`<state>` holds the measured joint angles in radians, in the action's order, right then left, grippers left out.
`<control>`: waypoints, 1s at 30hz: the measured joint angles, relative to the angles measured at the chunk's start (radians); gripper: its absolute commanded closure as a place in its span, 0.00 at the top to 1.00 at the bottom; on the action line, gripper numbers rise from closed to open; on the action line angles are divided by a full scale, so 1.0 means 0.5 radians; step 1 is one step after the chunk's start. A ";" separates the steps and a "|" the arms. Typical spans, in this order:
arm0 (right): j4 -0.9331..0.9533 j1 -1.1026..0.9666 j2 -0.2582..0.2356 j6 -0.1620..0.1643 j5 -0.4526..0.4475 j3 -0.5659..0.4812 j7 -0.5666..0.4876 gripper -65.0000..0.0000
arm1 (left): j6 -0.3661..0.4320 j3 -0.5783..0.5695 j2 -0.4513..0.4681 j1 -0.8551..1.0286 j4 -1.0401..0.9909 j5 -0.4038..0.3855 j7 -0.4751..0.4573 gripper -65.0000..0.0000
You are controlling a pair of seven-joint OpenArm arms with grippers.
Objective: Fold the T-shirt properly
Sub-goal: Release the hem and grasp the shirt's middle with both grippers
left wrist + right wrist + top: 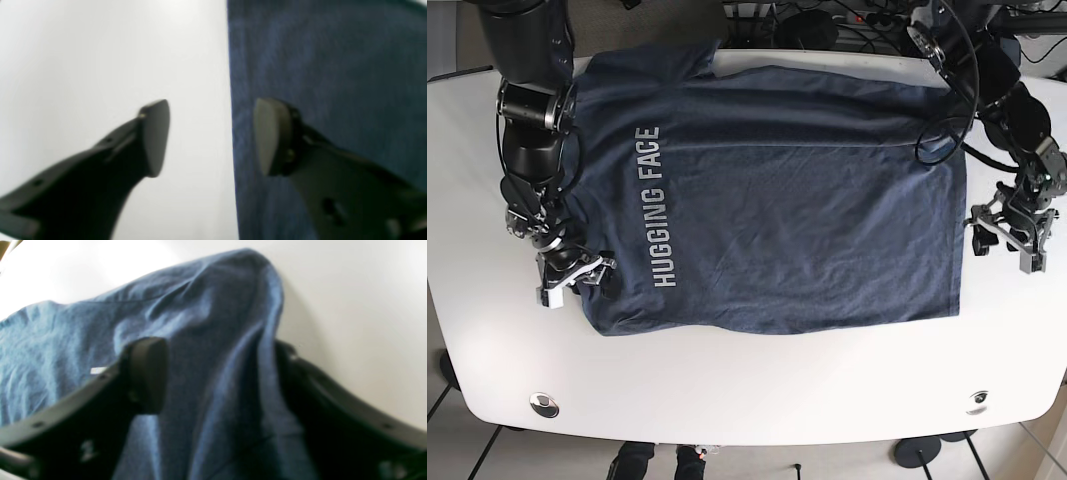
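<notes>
- The right gripper (217, 380) has its 2 fingers spread, with a raised fold of the T-shirt (213, 340) running up between them; the pictures do not show the pads pressing the cloth.
- In the base view this right gripper (577, 275) sits at the shirt's near corner on the side by the desk's (747, 390) left edge, just beside the end of the "HUGGING FACE" lettering (652, 205).
- The left gripper (211, 136) is spread too: 1 finger (155, 136) stands over bare desk (100, 66), the other over the blue cloth (333, 66), and the shirt's straight hem runs between them.
- In the base view the left gripper (1007, 232) lies just beside the hem near the desk's right edge.
- The T-shirt (777, 200) lies spread flat across the middle of the desk, reaching to its edge on the robot's side.
</notes>
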<state>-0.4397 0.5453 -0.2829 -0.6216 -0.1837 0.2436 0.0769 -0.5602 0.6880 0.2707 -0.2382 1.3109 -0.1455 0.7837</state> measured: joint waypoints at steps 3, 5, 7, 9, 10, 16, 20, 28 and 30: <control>-0.047 -0.014 0.002 0.002 0.009 -0.005 0.058 0.29 | 0.262 -0.054 0.049 -0.105 -0.275 0.004 0.000 0.83; -0.047 -0.022 0.002 0.008 0.008 -0.007 0.063 0.12 | 0.284 -0.140 0.071 -0.164 -0.423 0.006 0.007 0.84; -0.047 -0.023 0.009 0.008 0.009 -0.007 0.073 0.04 | 0.282 -0.239 0.067 -0.233 -0.549 -0.011 -0.008 0.85; -0.047 -0.023 0.007 0.007 0.009 -0.007 0.076 0.04 | 0.282 -0.296 0.056 -0.281 -0.646 -0.019 -0.009 0.84; -0.047 -0.024 0.007 0.007 0.010 -0.007 0.077 0.04 | 0.282 -0.319 0.053 -0.299 -0.705 -0.017 -0.018 0.84; -0.047 -0.024 0.008 0.007 0.008 -0.002 0.079 0.04 | 0.262 -0.434 0.003 -0.333 -0.810 -0.033 -0.155 0.81; -0.047 -0.027 0.008 0.007 0.008 -0.002 0.076 0.04 | -0.082 -0.478 -0.132 -0.332 -0.819 -0.094 -0.149 0.24; -0.527 -0.275 0.090 0.024 0.046 -0.006 0.179 0.03 | -0.227 -0.484 -0.184 -0.288 -0.606 -0.011 0.026 0.00; -0.801 -0.401 0.111 0.021 0.050 -0.006 0.369 0.03 | -0.269 -0.488 -0.190 -0.213 -0.334 -0.011 0.177 0.00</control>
<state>-0.8402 0.3447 -0.2272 -0.6109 -0.1589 0.2405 0.2615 -0.6945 0.4438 0.1757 -0.3447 1.1439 -0.1513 0.8722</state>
